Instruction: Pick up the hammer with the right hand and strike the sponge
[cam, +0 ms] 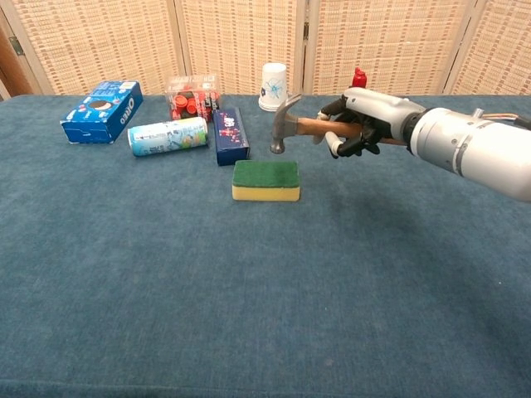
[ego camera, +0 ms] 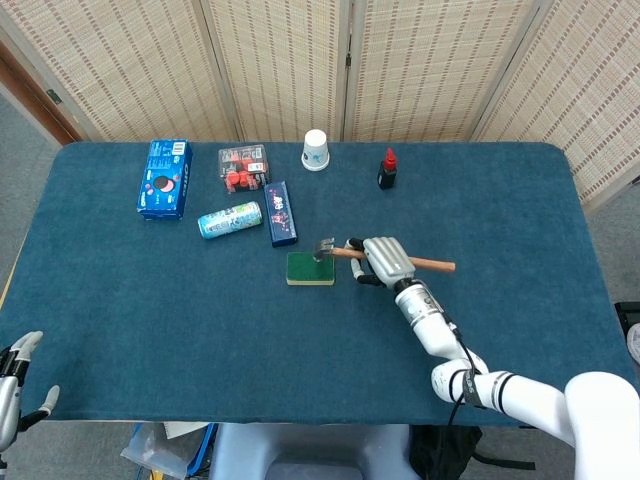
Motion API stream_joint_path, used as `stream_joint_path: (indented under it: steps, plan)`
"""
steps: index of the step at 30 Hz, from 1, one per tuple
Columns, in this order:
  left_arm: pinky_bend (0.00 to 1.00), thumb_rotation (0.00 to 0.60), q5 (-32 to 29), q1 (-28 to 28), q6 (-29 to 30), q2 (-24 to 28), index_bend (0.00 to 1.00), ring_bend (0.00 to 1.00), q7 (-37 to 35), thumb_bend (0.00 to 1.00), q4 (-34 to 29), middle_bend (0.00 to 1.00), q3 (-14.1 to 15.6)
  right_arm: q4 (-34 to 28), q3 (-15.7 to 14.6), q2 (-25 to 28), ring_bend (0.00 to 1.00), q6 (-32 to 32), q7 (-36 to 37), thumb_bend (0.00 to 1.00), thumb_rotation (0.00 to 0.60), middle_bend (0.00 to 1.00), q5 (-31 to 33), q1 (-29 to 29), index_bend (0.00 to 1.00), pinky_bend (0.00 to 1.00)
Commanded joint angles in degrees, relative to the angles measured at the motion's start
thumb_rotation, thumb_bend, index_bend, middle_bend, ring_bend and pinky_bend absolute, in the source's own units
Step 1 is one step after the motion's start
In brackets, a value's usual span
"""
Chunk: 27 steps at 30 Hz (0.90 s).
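Observation:
My right hand [ego camera: 382, 261] [cam: 358, 123] grips the wooden handle of the hammer [ego camera: 338, 252] [cam: 286, 126]. Its metal head hangs in the air a little above the far right part of the sponge [ego camera: 310, 269] [cam: 265, 180], not touching it. The sponge is a green-topped yellow block lying flat in the middle of the blue table. The handle's end sticks out past my hand to the right in the head view. My left hand [ego camera: 14, 392] shows only at the lower left corner of the head view, off the table, holding nothing, fingers apart.
Behind the sponge lie a dark blue box [cam: 230, 134], a can on its side [cam: 168, 135], a blue cookie box [cam: 101, 110] and a clear tub of red items [cam: 192, 97]. A paper cup [cam: 275, 86] and a red-capped bottle [ego camera: 387, 168] stand at the back.

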Motion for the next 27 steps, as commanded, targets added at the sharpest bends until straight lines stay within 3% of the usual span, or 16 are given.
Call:
stream_joint_path:
  steps: [1, 15, 27]
  plan:
    - [0.05, 0.6, -0.1, 0.0, 0.0, 0.0, 0.08, 0.13, 0.0, 0.32, 0.0, 0.13, 0.0, 1.2, -0.3, -0.8, 0.74, -1.0, -0.4, 0.83, 0.6, 0.81, 0.6, 0.4, 0.66, 0.84]
    - [0.05, 0.6, -0.4, 0.3, -0.1, 0.0, 0.08, 0.14, -0.3, 0.32, 0.2, 0.13, 0.1, 5.6, -1.0, -3.7, 0.74, -3.3, -3.3, 0.83, 0.6, 0.81, 2.6, 1.6, 0.66, 0.84]
    - [0.05, 0.6, -0.3, 0.3, 0.0, 0.0, 0.08, 0.13, -0.8, 0.32, 0.5, 0.13, 0.0, -0.3, 1.3, 1.2, 0.74, 2.6, 1.9, 0.83, 0.6, 0.8, -1.0, -1.3, 0.66, 0.84]
